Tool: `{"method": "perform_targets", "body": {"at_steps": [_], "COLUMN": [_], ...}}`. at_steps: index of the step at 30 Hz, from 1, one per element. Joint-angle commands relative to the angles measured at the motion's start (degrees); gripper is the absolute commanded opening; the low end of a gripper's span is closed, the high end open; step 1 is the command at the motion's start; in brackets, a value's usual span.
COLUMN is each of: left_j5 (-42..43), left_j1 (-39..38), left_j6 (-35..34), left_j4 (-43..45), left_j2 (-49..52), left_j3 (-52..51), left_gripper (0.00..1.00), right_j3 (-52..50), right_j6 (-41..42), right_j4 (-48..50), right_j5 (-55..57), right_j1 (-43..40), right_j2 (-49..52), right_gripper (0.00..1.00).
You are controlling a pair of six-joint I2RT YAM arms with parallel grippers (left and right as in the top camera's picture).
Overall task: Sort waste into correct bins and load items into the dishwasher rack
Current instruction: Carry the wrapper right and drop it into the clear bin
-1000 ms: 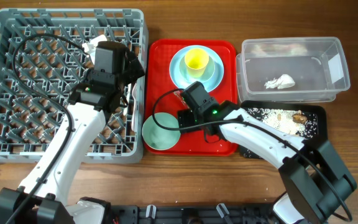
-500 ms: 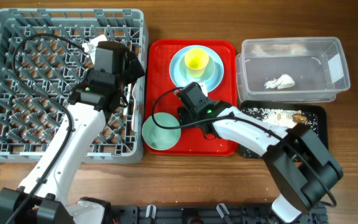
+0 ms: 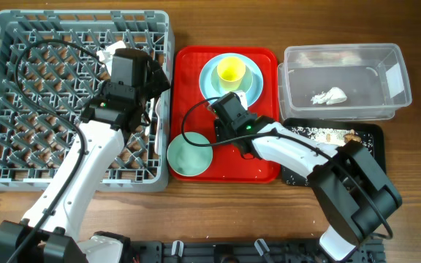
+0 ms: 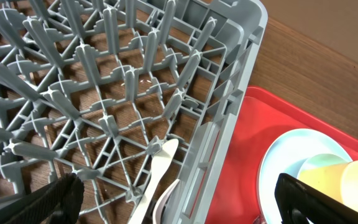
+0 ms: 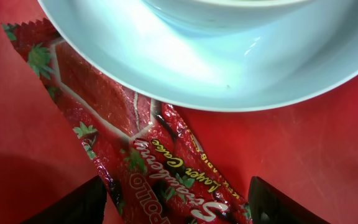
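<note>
In the right wrist view a crinkled red-and-white snack wrapper [image 5: 160, 168] lies on the red tray, its far end tucked under the pale blue plate [image 5: 229, 62]. My right gripper [image 5: 178, 208] is open, low over the wrapper, one finger at each side of it. From overhead that gripper [image 3: 221, 117] hides the wrapper. A yellow cup [image 3: 231, 70] stands in a mint bowl on the plate [image 3: 212, 82]. My left gripper [image 3: 152, 80] hangs open over the dishwasher rack's [image 3: 20, 88] right edge. White cutlery [image 4: 157, 171] lies in the rack below it.
A second mint bowl [image 3: 190, 155] overhangs the red tray's [image 3: 188, 66] front left corner. The clear tub [image 3: 386, 73] at the right holds a crumpled tissue [image 3: 329, 96]. In front of it, the black tray [image 3: 371, 142] holds rice-like scraps [image 3: 327, 135].
My right gripper has shifted a little toward the plate and its fingers have drawn somewhat closer around the wrapper. The left arm has not moved.
</note>
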Motion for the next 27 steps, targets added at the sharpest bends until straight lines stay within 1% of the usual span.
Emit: {"method": "perform_targets", "body": {"at_steps": [1, 4, 5, 6, 8, 9, 10, 12, 14, 17, 19, 21, 23, 25, 27], "left_j5": [0.5, 0.5, 0.5, 0.5, 0.5, 0.5, 0.5, 0.5, 0.5, 0.5, 0.5, 0.5, 0.5, 0.5, 0.5], "left_j1": [0.2, 0.2, 0.2, 0.2, 0.2, 0.2, 0.2, 0.2, 0.2, 0.2, 0.2, 0.2, 0.2, 0.2, 0.2], "left_j6": [-0.8, -0.8, -0.8, -0.8, -0.8, -0.8, -0.8, -0.8, -0.8, -0.8, -0.8, -0.8, -0.8, -0.8, -0.8], "left_j4": [0.2, 0.2, 0.2, 0.2, 0.2, 0.2, 0.2, 0.2, 0.2, 0.2, 0.2, 0.2, 0.2, 0.4, 0.3], "left_j2": [-0.2, -0.2, -0.2, -0.2, -0.2, -0.2, -0.2, -0.2, -0.2, -0.2, -0.2, -0.2, -0.2, -0.2, -0.2], "left_j3": [-0.3, -0.3, -0.3, -0.3, -0.3, -0.3, -0.3, -0.3, -0.3, -0.3, -0.3, -0.3, -0.3, -0.3, -0.3], "left_gripper": [1.00, 1.00, 1.00, 1.00, 1.00, 1.00, 1.00, 1.00, 1.00, 1.00, 1.00, 1.00, 1.00, 1.00, 1.00], "right_j3": [-0.1, -0.1, -0.1, -0.1, -0.1, -0.1, -0.1, -0.1, -0.1, 0.0, 0.5, 2.3, 4.3, 4.8, 4.8], "right_j6": [0.1, 0.1, 0.1, 0.1, 0.1, 0.1, 0.1, 0.0, 0.0, -0.2, -0.3, -0.6, -0.6, -2.0, -2.5], "right_j4": [0.3, 0.7, 0.9, 1.0, 1.0, 1.0, 1.0, 0.9, 0.2, -1.2, -4.1, -10.3, -15.3, -16.6, -17.2], "right_j5": [1.2, 1.2, 1.2, 1.2, 1.2, 1.2, 1.2, 0.4, -3.7, -6.9, -7.7, -7.2, -6.1, -6.2, -3.8], "right_j1": [-0.1, -0.1, -0.1, -0.1, -0.1, -0.1, -0.1, -0.1, -0.1, -0.1, -0.1, -0.1, -0.1, -0.1, -0.1], "right_j2": [1.1, 1.1, 1.1, 1.1, 1.2, 1.2, 1.2, 1.2, 1.2, 0.9, -0.6, -3.8, -9.4, -14.6, -23.1], "right_gripper": [0.73, 0.74, 0.79, 0.80, 0.79, 0.76, 0.66, 0.44, 0.26, 0.04, 0.04, 0.04, 0.04, 0.04, 0.04]}}
